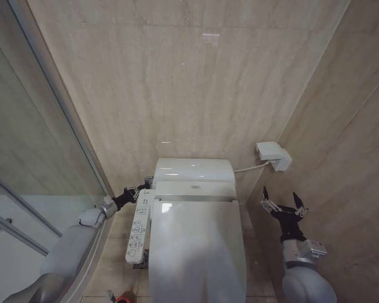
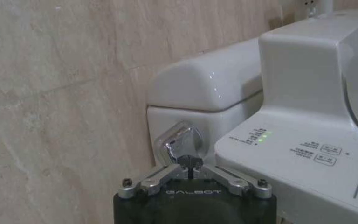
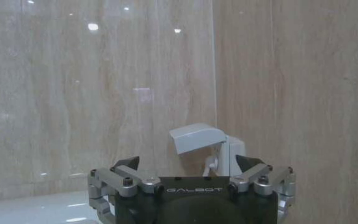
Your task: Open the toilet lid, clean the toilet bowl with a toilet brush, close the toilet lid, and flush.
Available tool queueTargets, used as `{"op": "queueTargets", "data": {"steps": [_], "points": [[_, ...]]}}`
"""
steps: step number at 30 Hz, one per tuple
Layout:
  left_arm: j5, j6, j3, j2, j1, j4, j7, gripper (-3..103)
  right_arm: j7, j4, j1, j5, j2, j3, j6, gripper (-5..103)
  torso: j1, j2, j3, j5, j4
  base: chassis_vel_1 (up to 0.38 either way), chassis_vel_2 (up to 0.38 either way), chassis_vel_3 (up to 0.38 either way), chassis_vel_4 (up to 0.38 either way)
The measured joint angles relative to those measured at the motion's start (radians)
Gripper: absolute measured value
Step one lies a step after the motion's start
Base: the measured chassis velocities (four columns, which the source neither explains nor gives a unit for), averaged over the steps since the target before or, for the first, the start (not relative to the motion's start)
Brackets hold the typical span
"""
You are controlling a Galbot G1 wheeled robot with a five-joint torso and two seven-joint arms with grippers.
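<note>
The toilet lid (image 1: 199, 252) lies flat and closed, so the toilet bowl is hidden under it. The toilet brush is out of view. My left gripper (image 1: 136, 190) reaches to the left side of the white tank (image 1: 192, 169). In the left wrist view its fingertips are shut together (image 2: 191, 164) right against the chrome flush lever (image 2: 180, 141) on the tank's side (image 2: 197, 84). My right gripper (image 1: 283, 203) hangs open in the air to the right of the toilet, near the side wall, holding nothing. It also shows in its own wrist view (image 3: 191, 168), facing the wall.
A white control panel (image 1: 139, 228) with small green lights (image 2: 263, 136) runs along the seat's left side. A white wall box (image 1: 273, 155) with a cable sits right of the tank. Shower glass (image 1: 38, 158) closes the left. A small red thing (image 1: 122, 295) lies on the floor.
</note>
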Motion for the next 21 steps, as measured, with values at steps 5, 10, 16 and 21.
{"op": "queueTargets", "data": {"steps": [5,10,16,21], "points": [[0.0,0.0,0.001,-0.001,-0.002,0.001,0.002,0,0.0,0.0,0.0,0.0,0.0,0.0,0.0,100,0.0,0.0,0.0,0.0,0.0,0.0,0.0,0.0,0.0],[-0.001,0.0,0.001,-0.002,-0.002,0.0,0.005,0,0.0,0.0,0.0,0.0,0.0,0.0,0.0,100,0.0,0.0,0.0,0.0,-0.0004,0.0,0.0,0.0,0.0],[-0.001,0.0,-0.005,-0.001,0.003,-0.008,0.012,0,0.0,0.0,0.0,0.0,0.0,0.0,0.0,100,0.0,0.0,0.0,-0.0001,-0.0007,0.0,0.0,0.0,0.0],[-0.002,0.0,-0.009,0.0,0.007,-0.012,0.015,0,0.0,0.0,0.0,0.0,0.0,0.0,0.0,100,0.0,0.0,0.0,-0.0001,-0.0008,0.0,0.0,0.0,0.0]]}}
